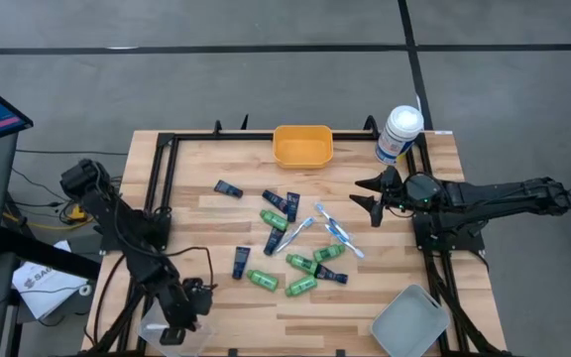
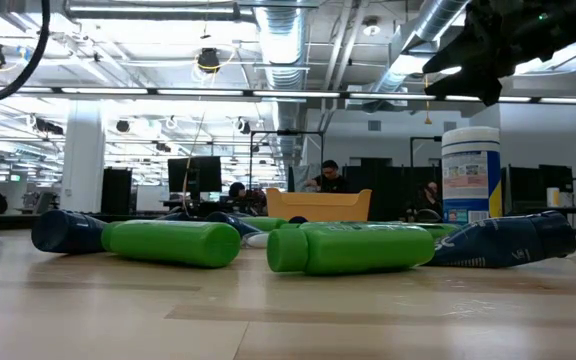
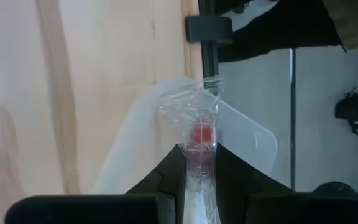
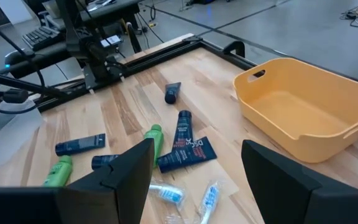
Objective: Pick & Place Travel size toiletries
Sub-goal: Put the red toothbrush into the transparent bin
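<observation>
Sprawling wooden table (image 1: 365,288), toiletries (image 1: 295,243) mid-surface, open office beyond

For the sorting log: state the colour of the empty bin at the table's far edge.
Yellow-orange bin; the right wrist view shows it best.

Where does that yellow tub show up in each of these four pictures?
High view: the yellow tub sits at the table's far edge, middle, left of the white canister.
Low view: the tub is far back at centre, behind the green bottles, canister to its right.
Left wrist view: not in it.
Right wrist view: the tub is at right, empty.
Shared landmark: the white canister, in the high and low views.
</observation>
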You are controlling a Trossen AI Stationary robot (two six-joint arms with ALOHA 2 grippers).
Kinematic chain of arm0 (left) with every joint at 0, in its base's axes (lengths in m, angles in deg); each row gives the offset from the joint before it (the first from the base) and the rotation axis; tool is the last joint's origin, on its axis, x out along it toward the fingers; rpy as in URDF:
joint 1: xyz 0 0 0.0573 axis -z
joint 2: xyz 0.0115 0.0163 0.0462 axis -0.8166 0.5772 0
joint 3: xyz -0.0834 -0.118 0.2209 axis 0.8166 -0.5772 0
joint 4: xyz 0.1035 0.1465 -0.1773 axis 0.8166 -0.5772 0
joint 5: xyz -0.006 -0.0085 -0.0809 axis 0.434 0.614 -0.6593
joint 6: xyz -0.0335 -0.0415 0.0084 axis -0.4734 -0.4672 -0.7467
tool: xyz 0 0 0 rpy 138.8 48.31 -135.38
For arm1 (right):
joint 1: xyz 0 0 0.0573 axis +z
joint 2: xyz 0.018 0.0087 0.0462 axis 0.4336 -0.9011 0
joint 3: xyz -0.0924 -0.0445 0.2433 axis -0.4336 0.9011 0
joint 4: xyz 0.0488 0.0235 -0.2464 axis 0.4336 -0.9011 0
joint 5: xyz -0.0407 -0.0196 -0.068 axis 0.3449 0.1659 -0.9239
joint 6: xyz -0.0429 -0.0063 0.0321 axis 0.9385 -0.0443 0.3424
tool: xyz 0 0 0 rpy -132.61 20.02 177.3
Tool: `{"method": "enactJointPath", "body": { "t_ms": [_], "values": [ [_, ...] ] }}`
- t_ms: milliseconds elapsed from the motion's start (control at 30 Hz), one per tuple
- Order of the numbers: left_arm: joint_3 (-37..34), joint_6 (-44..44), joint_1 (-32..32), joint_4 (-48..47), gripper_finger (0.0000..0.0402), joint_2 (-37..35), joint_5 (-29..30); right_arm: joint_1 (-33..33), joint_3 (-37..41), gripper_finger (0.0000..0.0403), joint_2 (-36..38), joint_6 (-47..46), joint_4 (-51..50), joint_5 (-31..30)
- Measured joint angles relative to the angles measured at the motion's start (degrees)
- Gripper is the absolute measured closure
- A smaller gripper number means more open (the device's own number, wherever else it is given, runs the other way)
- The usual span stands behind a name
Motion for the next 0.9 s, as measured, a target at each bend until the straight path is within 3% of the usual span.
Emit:
{"method": "enactJointPath", "body": {
  "t_ms": [133,500,900],
  "values": [
    [-0.02,-0.92,0.59,0.02,0.0352,0.69,-2.78,-0.01,0.00,0.0168,0.00,0.07,0.00,0.01],
    [-0.02,-0.88,0.50,0.58,0.0351,0.70,-2.59,-0.01,0.00,0.0168,0.00,0.13,-0.02,-0.01],
    [-0.02,-0.88,0.54,1.10,0.0316,0.70,-2.57,-0.01,0.00,0.0168,0.00,0.13,-0.02,-0.01]
  ]
}}
